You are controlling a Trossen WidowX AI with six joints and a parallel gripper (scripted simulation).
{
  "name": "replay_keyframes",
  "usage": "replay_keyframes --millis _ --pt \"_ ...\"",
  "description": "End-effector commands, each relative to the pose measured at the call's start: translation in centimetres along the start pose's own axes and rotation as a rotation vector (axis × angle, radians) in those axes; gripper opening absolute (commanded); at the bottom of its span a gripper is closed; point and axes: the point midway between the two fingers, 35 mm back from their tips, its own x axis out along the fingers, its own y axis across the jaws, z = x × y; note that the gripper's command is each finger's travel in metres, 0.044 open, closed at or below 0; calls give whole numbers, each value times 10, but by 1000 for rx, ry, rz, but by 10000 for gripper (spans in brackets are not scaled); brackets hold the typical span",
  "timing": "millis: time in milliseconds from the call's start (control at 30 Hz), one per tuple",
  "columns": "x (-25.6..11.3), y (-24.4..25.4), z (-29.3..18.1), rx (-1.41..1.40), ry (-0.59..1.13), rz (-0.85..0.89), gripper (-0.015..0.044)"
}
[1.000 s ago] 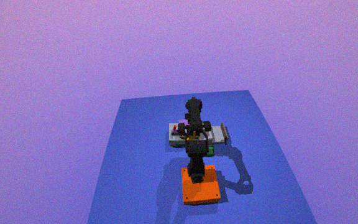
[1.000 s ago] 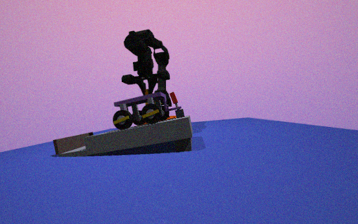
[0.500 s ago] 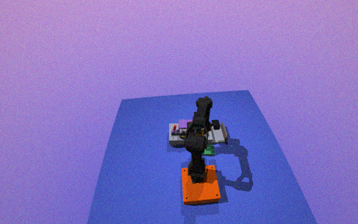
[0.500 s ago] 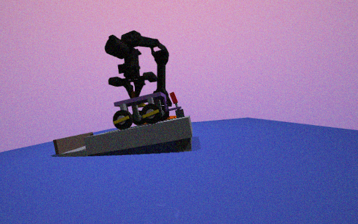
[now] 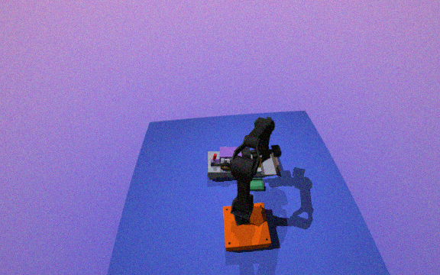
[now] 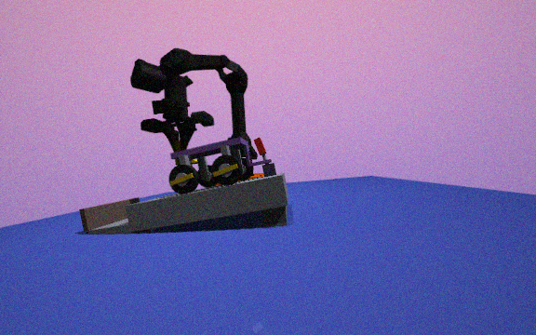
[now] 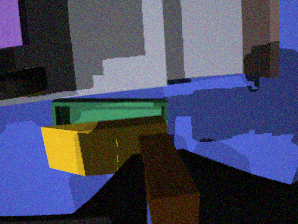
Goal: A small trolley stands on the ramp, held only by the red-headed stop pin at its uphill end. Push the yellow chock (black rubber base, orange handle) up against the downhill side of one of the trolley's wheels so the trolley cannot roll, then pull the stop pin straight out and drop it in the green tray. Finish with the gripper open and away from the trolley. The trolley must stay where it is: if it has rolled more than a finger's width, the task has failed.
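Observation:
My gripper (image 6: pixel 179 148) (image 7: pixel 157 161) is shut on the orange handle of the yellow chock (image 7: pixel 102 150). The chock hangs in the air on the robot's side of the ramp (image 5: pixel 215 175) (image 6: pixel 212 205) (image 7: pixel 210 45) and partly covers the green tray (image 5: pixel 257 185) (image 7: pixel 111 111) in the wrist view. The trolley (image 5: pixel 228 151) (image 6: pixel 209 148) (image 7: pixel 9 25) has a purple deck and stands on the ramp; its downhill wheel (image 6: pixel 183 179) touches nothing visible on its downhill side. The red-headed stop pin (image 5: pixel 215 156) (image 6: pixel 260 146) stands at the uphill end. The arm hides part of the trolley in the top view.
A brown end board (image 5: pixel 276 164) (image 6: pixel 105 215) (image 7: pixel 260 27) stands across the ramp's low end. The orange robot base (image 5: pixel 247 234) is on the blue table (image 5: pixel 174 191) (image 6: pixel 259 274), with the tray between it and the ramp. The arm arches over the tray side of the ramp.

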Motion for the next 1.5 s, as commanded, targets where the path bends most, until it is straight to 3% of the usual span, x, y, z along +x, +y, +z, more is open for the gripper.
replay_keyframes --millis 0,267,900,1467 --pt "3 -16 4 -2 -1 2 0" --pt "3 -22 4 -2 0 111 0" --pt "10 -25 34 -2 -2 111 0" --pt "47 -22 35 -2 -2 112 0"
